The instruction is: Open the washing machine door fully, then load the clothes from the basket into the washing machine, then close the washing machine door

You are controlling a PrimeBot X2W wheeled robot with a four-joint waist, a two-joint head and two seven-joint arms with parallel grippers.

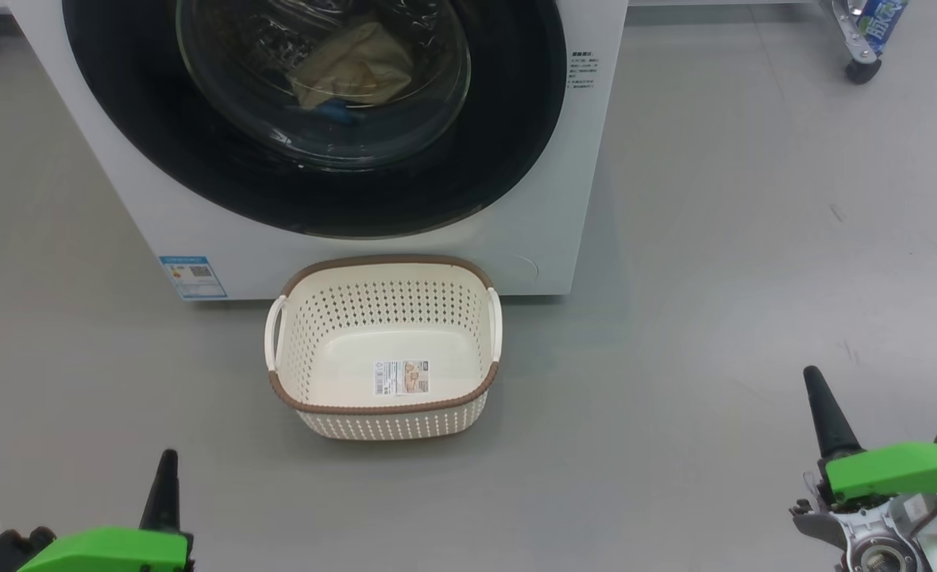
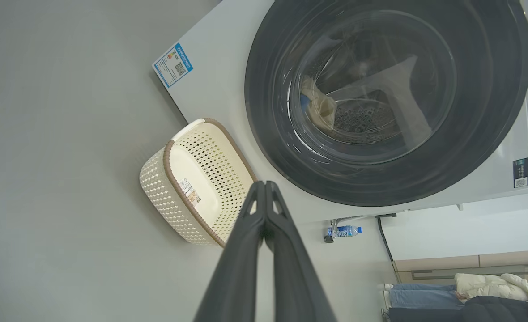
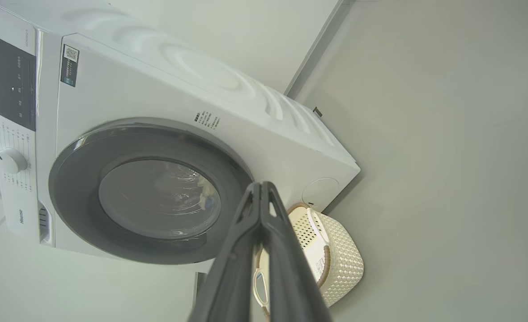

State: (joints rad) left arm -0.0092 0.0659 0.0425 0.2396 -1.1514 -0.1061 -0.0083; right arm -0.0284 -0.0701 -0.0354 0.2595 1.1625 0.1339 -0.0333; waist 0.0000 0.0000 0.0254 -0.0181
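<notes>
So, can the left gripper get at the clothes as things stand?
Probably not: the clothes lie behind the shut washing machine door, and the left gripper sits shut, well back from it.

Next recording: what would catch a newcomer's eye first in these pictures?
The shut, black-rimmed door of the washer dominates the top of the head view, with cream clothes visible behind it. Just in front, on the floor, stands the basket, empty apart from a label. The left gripper and right gripper sit low at the corners, fingers shut, holding nothing.

cream perforated basket (image 1: 385,401), white washing machine (image 1: 516,230), black-rimmed door (image 1: 508,119)
</notes>
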